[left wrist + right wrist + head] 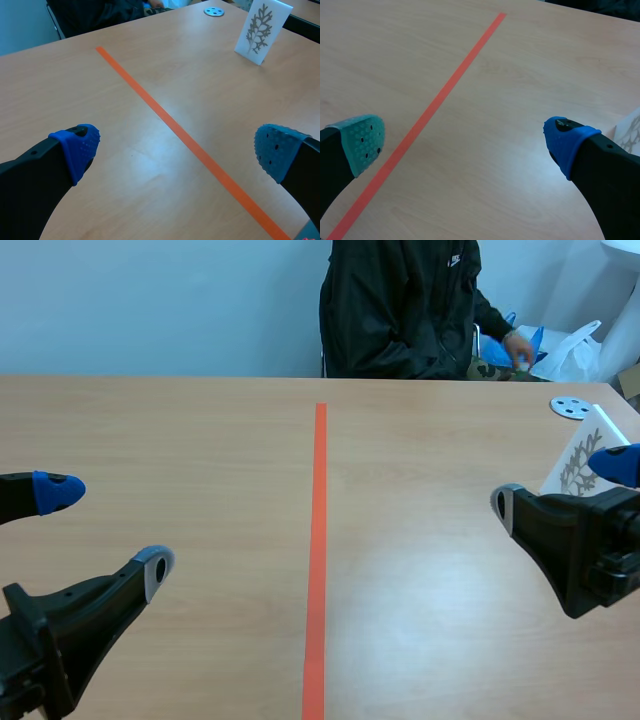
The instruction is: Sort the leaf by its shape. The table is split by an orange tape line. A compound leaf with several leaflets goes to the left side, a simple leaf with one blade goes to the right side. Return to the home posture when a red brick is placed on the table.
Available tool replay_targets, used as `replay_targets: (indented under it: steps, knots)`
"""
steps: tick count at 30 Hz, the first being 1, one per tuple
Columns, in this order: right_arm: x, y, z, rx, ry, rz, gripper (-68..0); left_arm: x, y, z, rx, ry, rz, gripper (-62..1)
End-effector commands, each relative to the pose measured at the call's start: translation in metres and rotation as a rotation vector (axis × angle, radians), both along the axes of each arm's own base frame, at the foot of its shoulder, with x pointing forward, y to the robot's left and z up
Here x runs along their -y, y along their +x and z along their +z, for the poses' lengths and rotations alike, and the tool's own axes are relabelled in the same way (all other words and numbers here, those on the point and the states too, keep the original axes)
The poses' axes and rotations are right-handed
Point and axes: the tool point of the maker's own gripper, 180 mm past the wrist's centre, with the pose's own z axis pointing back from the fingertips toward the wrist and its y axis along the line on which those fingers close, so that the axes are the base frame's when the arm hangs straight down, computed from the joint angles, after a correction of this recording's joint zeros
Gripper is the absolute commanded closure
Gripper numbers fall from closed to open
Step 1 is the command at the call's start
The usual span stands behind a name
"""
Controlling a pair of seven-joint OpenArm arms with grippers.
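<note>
Left gripper (108, 530): low over the near left corner of the table (200, 440), fingers spread wide, pinching nothing. Right gripper (560, 483): low by the right edge, likewise spread, nothing between the pads. Probably parked this way, one on each side of the orange tape line (319, 540), so that either half lies within reach.

Leaf card (578, 465): stands on the right half, close to the right edge, just beside the right gripper's blue-padded finger; contact cannot be told. Leans back a little, likely propped so that the print faces the robot. Shows a branching grey leaf with several leaflets, so belongs, by the rule, on the left half; judged not yet sorted. Sits nearest the right gripper, hence likely that arm's to pick.

Grey disc (570, 407) with holes: flat near the far right corner, apart from the card.

Beyond the far edge: a seated person (400, 310), one hand (518, 350) at a white plastic bag (575, 355) with something blue beside it. Contents of the bag hidden. No red brick in view.
</note>
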Motion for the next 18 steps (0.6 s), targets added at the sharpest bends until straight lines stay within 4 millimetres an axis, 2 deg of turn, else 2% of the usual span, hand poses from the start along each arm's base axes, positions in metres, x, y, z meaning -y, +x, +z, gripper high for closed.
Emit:
replay_targets:
  steps: [1,18]
  knots:
    - [0.001,0.005,0.008,0.031,0.002,0.002,-67.9,0.005,0.001,0.011,0.033,-0.030,-0.008,-62.3]
    - [-0.009,0.004,0.003,0.018,-0.004,0.030,-67.9,0.005,0.001,0.011,0.033,-0.030,-0.008,-62.3]
